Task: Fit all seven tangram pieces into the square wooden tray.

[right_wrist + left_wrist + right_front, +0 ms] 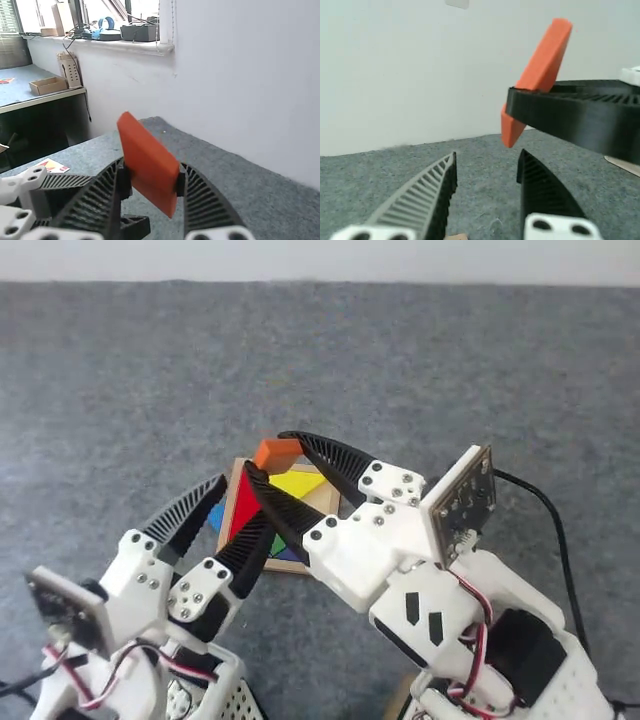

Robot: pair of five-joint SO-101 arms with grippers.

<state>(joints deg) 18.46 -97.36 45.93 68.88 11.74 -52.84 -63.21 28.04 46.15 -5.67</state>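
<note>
The square wooden tray (324,502) lies mid-table and holds a red piece (243,504), a yellow piece (298,483) and a green piece (277,543). A bit of blue (216,516) shows at its left edge, partly hidden. My right gripper (268,454) is shut on the orange piece (279,451), held tilted above the tray's far edge. The orange piece (147,162) sits clamped between both fingers of the right gripper (151,175). My left gripper (487,172) is open and empty, high over the tray's left side (238,512), just below the orange piece (540,70).
Grey felt (420,370) covers the table up to a white wall. The two arms cross closely over the tray. A black cable (552,515) runs along the right arm's base. Open felt lies beyond and to both sides of the tray.
</note>
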